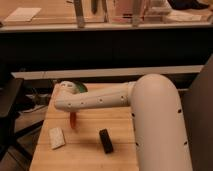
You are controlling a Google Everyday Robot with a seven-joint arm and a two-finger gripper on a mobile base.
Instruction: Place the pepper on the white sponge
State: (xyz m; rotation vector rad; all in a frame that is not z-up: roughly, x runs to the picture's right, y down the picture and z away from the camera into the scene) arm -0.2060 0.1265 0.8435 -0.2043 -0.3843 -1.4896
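Note:
My arm reaches from the right across the wooden table (120, 155) to its left part. The gripper (72, 115) hangs under the arm's end and is shut on the pepper (73, 121), a small orange-red chili held upright just above the table. The white sponge (57, 137) lies flat on the table, a little to the left of the pepper and nearer the front edge. The pepper and the sponge are apart.
A black rectangular block (105, 140) lies on the table right of the sponge. A green object (80, 88) shows behind the arm at the table's back edge. A dark chair (10, 107) stands left of the table. A shelf runs across behind.

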